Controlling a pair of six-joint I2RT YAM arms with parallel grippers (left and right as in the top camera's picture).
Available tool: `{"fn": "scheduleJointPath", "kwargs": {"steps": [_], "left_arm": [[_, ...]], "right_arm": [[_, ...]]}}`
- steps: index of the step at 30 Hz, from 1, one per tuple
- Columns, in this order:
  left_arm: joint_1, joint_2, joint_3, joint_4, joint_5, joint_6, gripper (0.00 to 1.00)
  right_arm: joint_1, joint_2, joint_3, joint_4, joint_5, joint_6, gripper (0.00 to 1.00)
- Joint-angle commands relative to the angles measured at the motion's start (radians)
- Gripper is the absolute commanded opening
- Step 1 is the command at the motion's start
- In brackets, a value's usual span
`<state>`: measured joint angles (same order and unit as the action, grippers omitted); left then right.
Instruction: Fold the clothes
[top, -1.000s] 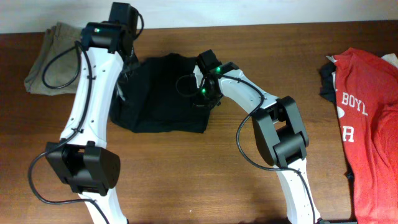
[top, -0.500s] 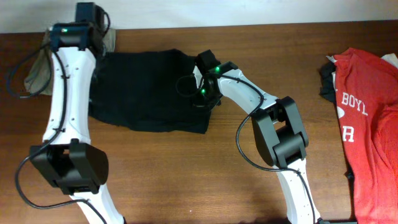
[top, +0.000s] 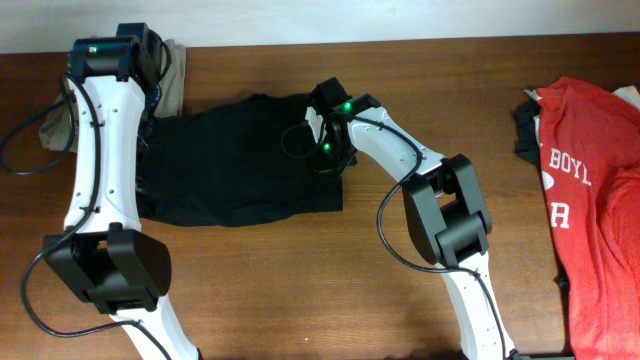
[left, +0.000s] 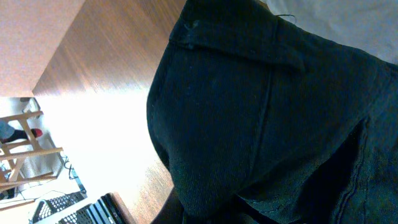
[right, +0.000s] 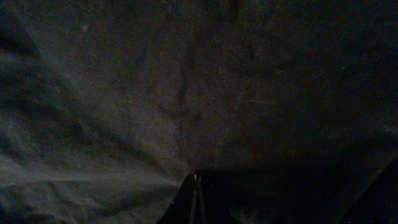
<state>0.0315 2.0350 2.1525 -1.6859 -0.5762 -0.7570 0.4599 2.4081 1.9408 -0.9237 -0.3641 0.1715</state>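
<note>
Leftward is where my left arm has swung since a second ago, and the black shorts (top: 240, 165) have come with it: bunched between my two arms then, they are now stretched wide between my grippers, the left end held up off the table (top: 300, 290). My right arm has hardly shifted.

My left gripper (top: 150, 90) is closed at the shorts' far left corner, beside the khaki trousers (top: 176, 78) at the table's back left. Its wrist camera sees mostly black cloth with a seam and waistband, hanging well above the wood, so the pinch itself is hidden.

My right gripper (right: 194, 184) is closed tight on the shorts' right edge, with creases fanning out from the fingertips.

A red T-shirt (top: 590, 200) lies well apart at the right end.
</note>
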Motion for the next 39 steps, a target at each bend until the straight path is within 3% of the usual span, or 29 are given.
{"fn": "scheduleJointPath", "kwargs": {"steps": [1,6,12,19,30,39], "left_arm": [[-0.001,-0.027,0.031,-0.002,-0.011,-0.028,0.00],[-0.068,-0.072,0.031,0.007,0.049,-0.013,0.00],[-0.225,-0.101,0.041,0.109,0.178,0.179,0.00],[-0.362,-0.052,0.040,0.204,0.200,0.179,0.00],[-0.378,0.090,0.040,0.310,0.346,0.200,0.01],[-0.385,0.119,0.040,0.375,0.425,0.360,0.00]], "right_arm": [[-0.002,0.032,0.008,-0.005,0.063,-0.019,0.04],[-0.002,0.034,0.008,-0.004,0.097,-0.018,0.05],[0.000,0.034,0.008,-0.004,0.096,-0.018,0.04],[0.000,0.034,0.008,-0.008,0.088,-0.018,0.04],[-0.006,0.033,0.018,-0.005,0.016,-0.018,0.04],[-0.087,0.033,0.100,-0.116,-0.055,-0.025,0.04]]}}
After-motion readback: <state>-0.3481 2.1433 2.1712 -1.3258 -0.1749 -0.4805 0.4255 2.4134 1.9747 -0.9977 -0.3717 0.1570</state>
